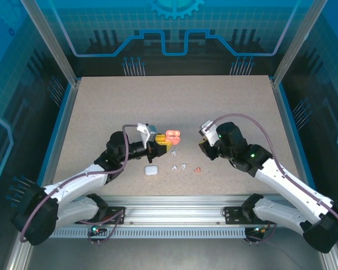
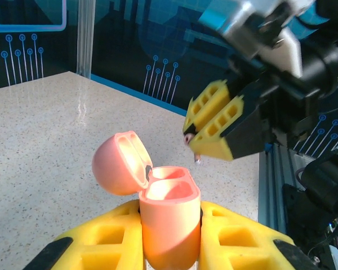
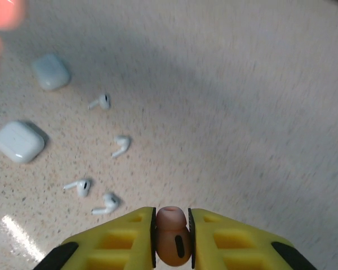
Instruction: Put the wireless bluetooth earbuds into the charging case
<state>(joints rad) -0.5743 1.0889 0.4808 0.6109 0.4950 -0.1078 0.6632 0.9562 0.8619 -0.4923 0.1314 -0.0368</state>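
The speckled table (image 3: 242, 112) carried four white earbuds (image 3: 121, 145) scattered ahead and left of the right fingers (image 3: 118, 242); two white cases (image 3: 19, 142) lay farther left, beyond the buds.

Top view: high behind the arms (image 1: 79, 185), covering the whole worktop (image 1: 214, 112). Left wrist looks low and close toward the right gripper (image 2: 194, 138); right wrist looks down on white buds (image 3: 119, 145) also in top view.
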